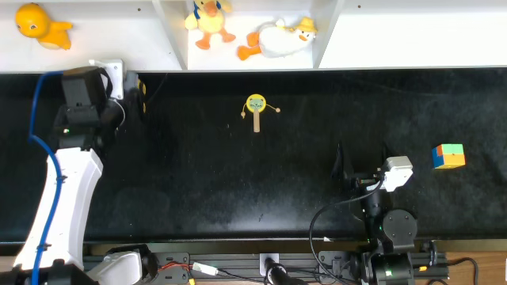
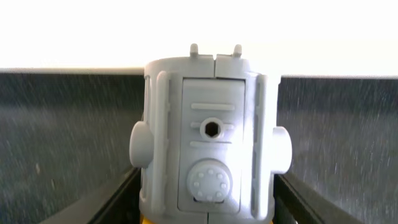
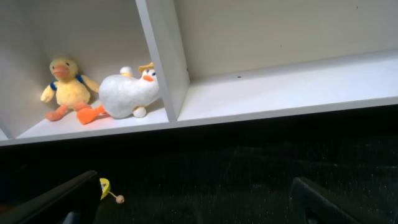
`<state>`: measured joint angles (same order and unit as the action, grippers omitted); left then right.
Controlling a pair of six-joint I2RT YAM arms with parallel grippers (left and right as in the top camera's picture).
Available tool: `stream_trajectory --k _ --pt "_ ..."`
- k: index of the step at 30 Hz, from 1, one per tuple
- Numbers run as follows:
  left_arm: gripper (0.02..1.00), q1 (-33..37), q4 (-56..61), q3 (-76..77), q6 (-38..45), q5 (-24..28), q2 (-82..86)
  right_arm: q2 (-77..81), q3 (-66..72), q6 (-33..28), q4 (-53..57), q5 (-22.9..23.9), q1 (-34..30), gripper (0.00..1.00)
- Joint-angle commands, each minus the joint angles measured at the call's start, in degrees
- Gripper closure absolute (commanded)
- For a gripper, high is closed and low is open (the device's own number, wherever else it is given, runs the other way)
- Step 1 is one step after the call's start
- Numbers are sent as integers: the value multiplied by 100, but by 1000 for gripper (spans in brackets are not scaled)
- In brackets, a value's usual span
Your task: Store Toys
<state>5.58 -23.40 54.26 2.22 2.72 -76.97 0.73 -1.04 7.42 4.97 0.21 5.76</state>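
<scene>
1. Fingers [image 2: 121, 200] of your left gripper [image 1: 120, 85] are clamped on one grey toy [image 2: 210, 134], right at the shelf's [image 1: 396, 32] front edge by its left compartment.
2. Your right gripper [image 3: 194, 186] has its fingers apart, well back from the shelf.
3. Three toys are in the shelf: one orange duck [image 1: 41, 25] in the left compartment, one yellow plush duck [image 1: 210, 20] and one white goose [image 1: 281, 38] in the middle.
4. Two lie on the table [image 1: 198, 174] before the shelf: one yellow rattle [image 1: 256, 105] near it, one colour cube [image 1: 448, 156] farther out.
</scene>
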Motion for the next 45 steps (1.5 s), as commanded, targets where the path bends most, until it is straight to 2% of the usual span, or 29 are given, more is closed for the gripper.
stream_trajectory --k 1,3,9,18,45 --pt "982 -57 516 175 -13 -179 -68 -48 68 -37 -37 -15 22 5" --pt "980 -57 824 175 11 -315 -216 -48 68 -37 -37 -15 22 5" --pt "982 -57 1790 175 295 -286 -839 -48 68 -37 -35 -15 22 5" --pt "982 -52 2848 175 289 -284 -1180 -48 68 -37 -37 -15 22 7" --pt "982 -52 3657 175 -83 -129 -1617 -48 68 -37 -35 -15 22 5"
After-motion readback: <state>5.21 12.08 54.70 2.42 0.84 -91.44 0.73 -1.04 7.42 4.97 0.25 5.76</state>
